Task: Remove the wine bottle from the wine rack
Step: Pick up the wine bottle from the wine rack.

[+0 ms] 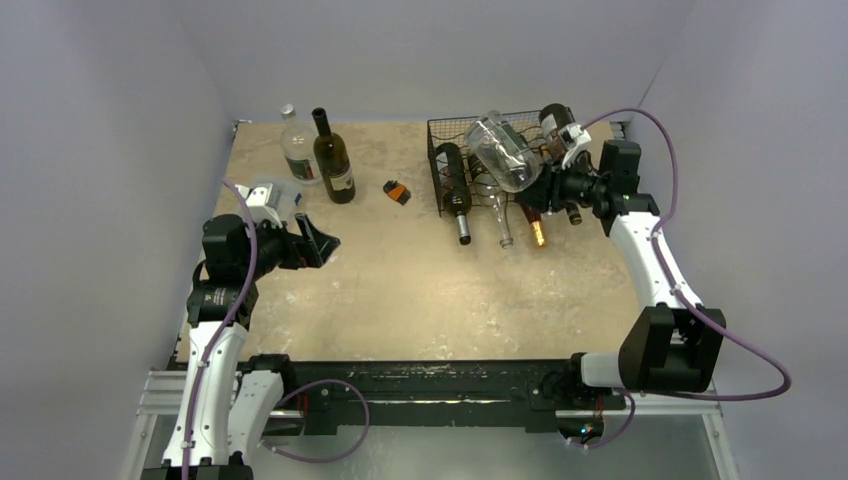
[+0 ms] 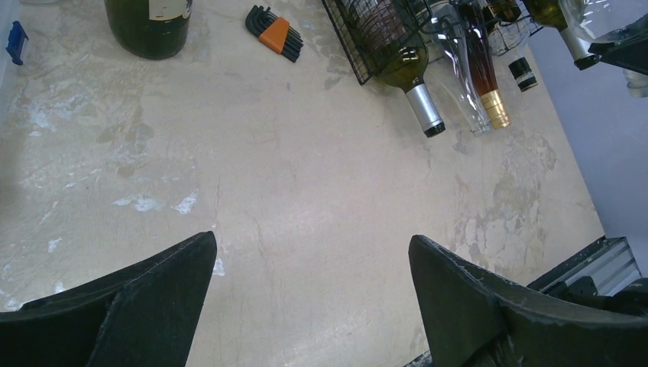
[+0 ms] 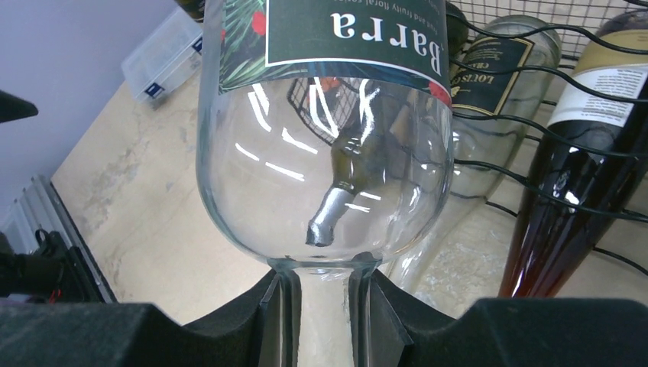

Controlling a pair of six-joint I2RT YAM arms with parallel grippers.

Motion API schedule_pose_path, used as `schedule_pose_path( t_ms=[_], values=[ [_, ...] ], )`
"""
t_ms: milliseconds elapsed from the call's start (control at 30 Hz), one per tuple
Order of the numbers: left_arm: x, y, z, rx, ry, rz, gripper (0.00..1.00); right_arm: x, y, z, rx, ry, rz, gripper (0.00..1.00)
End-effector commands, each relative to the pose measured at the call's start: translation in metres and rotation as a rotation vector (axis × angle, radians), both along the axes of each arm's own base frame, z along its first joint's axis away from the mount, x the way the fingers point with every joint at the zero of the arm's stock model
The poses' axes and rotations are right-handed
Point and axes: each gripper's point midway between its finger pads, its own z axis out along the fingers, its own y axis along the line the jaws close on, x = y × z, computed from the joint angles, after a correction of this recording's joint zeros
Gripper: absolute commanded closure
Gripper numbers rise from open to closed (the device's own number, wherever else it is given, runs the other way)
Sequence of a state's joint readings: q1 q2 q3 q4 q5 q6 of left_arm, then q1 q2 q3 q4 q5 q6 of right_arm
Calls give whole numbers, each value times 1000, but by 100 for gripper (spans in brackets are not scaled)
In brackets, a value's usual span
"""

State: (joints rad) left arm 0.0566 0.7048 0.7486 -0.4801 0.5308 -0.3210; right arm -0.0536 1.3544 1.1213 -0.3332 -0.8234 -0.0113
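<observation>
A robotics lab test cell. 2 white-and-black robot arms point(image 1: 215, 330) are bolted side by side to a metal frame point(image 1: 165, 385) at the near edge of a scuffed beige surface point(image 1: 420, 290), with purple cables point(image 1: 640, 109) looping from their joints. Plain lilac-grey walls point(image 1: 100, 150) box the surface in on 3 sides like a booth, bare of any décor. A folding hex-key set point(image 2: 273, 32) lies on the surface and a clear compartment box point(image 3: 164, 57) sits at its far-left side. The household goods here are a black wire rack point(image 1: 434, 140) and several bottles point(image 1: 333, 160), set out on the stained, chalky top.
</observation>
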Motion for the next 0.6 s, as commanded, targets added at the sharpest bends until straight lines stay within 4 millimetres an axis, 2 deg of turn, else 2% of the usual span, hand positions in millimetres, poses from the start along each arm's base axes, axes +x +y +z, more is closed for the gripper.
schedule_pose_path(
  t_ms=[0, 433, 567],
  values=[
    [2, -3, 11, -2, -47, -23, 3, -9, 16, 74, -1, -342, 186, 100],
    [2, -9, 14, -29, -54, -58, 0, -35, 19, 64, -65, -352, 319, 100],
    [2, -6, 15, -26, -48, -31, 0, -41, 18, 58, -106, -357, 350, 100]
  ],
)
